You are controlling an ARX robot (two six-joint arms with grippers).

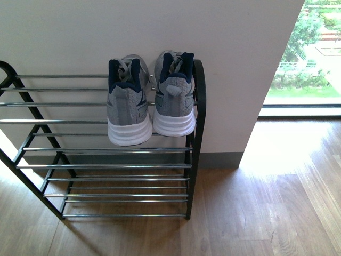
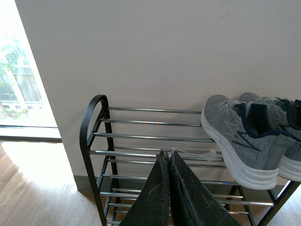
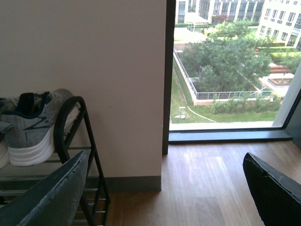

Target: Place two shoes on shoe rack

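Note:
Two grey knit sneakers with white soles stand side by side, heels toward me, on the top tier of the shoe rack (image 1: 80,121). The left shoe (image 1: 127,104) and the right shoe (image 1: 175,97) sit at the rack's right end, beside the black side loop. In the left wrist view both shoes (image 2: 244,136) rest on the chrome rods of the rack (image 2: 141,136), and my left gripper (image 2: 166,157) is shut and empty in front of the rods, clear of the shoes. My right gripper (image 3: 167,165) is open over bare floor, right of the rack (image 3: 70,127) and a shoe (image 3: 30,127).
The rack stands against a white wall (image 1: 160,32) on a wooden floor (image 1: 266,213). A floor-to-ceiling window (image 1: 309,58) lies to the right. The lower tiers of the rack hold nothing.

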